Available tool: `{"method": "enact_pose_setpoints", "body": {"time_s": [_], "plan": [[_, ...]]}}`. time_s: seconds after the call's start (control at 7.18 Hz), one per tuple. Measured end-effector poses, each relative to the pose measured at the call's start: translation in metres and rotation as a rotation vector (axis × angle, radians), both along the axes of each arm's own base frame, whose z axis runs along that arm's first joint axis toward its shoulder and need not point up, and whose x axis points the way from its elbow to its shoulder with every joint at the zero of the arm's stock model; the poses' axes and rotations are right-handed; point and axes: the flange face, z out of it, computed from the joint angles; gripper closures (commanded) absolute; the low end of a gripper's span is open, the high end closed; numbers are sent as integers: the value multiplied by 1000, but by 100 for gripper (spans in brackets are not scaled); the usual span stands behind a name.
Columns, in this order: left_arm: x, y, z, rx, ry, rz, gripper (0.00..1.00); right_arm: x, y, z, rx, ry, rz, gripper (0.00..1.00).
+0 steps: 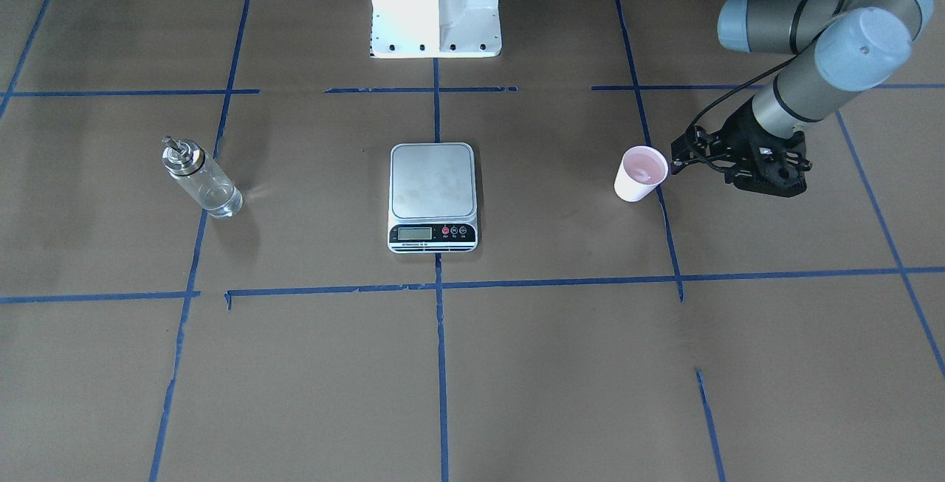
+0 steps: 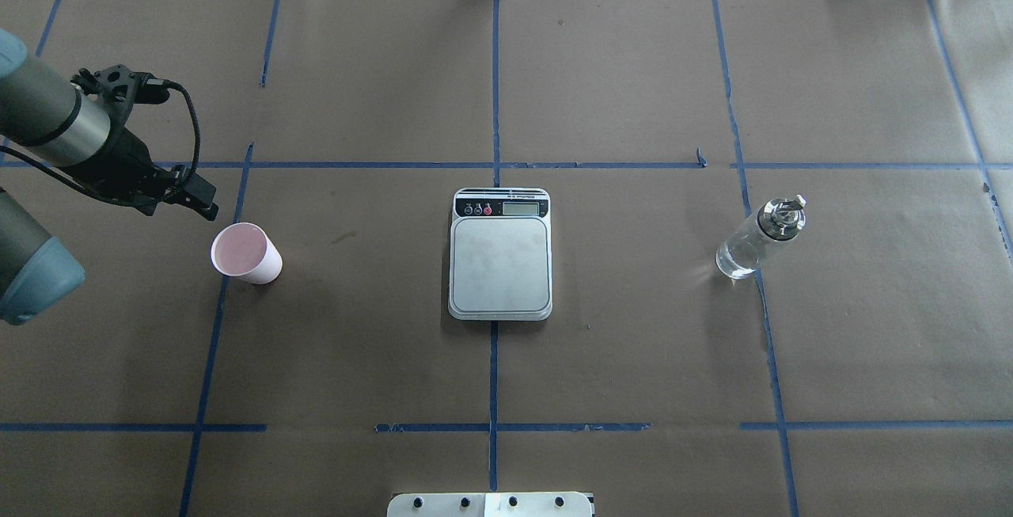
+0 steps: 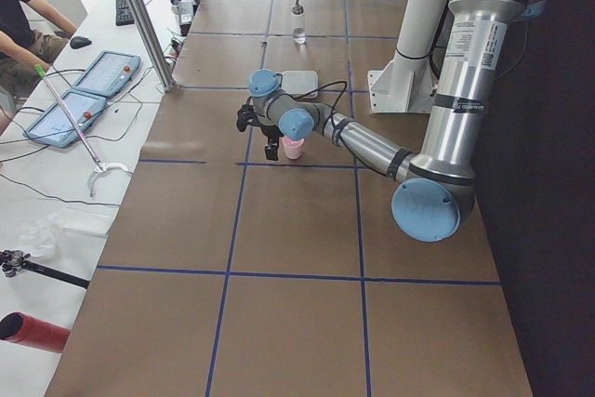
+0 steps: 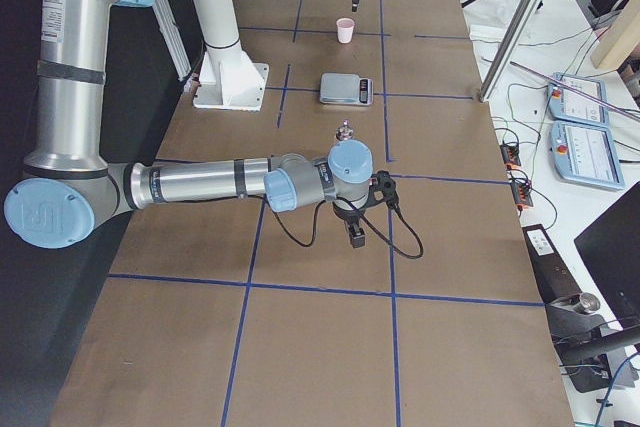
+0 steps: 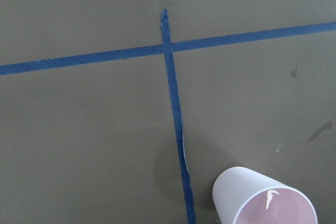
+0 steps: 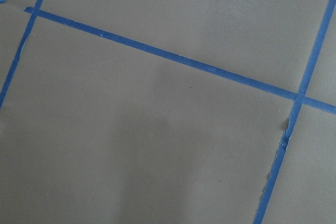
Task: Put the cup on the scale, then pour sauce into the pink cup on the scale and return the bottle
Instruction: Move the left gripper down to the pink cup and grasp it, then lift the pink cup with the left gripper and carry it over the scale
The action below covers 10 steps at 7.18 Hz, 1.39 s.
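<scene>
One tapered paper cup (image 2: 245, 252), white outside and glossy pink inside, stands upright on the brown-papered desk (image 2: 633, 343) beside a blue tape line (image 2: 210, 359). It is well apart from the one flat scale (image 2: 500, 264), whose smooth platform is steel-grey. One clear glass bottle (image 2: 760, 240) with a silver cap stands beyond the scale. The left pincer (image 2: 204, 204) hovers just beside the cup; I cannot tell whether it is spread. The right pincer (image 4: 355, 237) hangs over bare paper, and its state is equally unclear.

Six views, one table (image 2: 633, 66)
Overhead (6 o'clock) and front (12) look steeply down, sharing the central scale (image 2: 500, 264); side cameras watch farther off from 9 and 3; wrist cameras hang close above it.
</scene>
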Motion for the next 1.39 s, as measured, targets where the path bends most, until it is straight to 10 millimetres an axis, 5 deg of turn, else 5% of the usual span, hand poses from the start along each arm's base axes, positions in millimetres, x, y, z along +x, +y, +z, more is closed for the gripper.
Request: {"method": "enact_pose_setpoints", "body": {"time_s": [0.7, 1.11, 1.39], "plan": [[34, 16, 6, -2, -40, 20, 22, 0, 1, 2, -27, -2, 17, 0], [43, 21, 8, 1, -45, 38, 100, 0, 1, 0, -47, -8, 35, 0], [45, 21, 9, -1, -47, 40, 100, 0, 1, 0, -47, -9, 35, 0]]}}
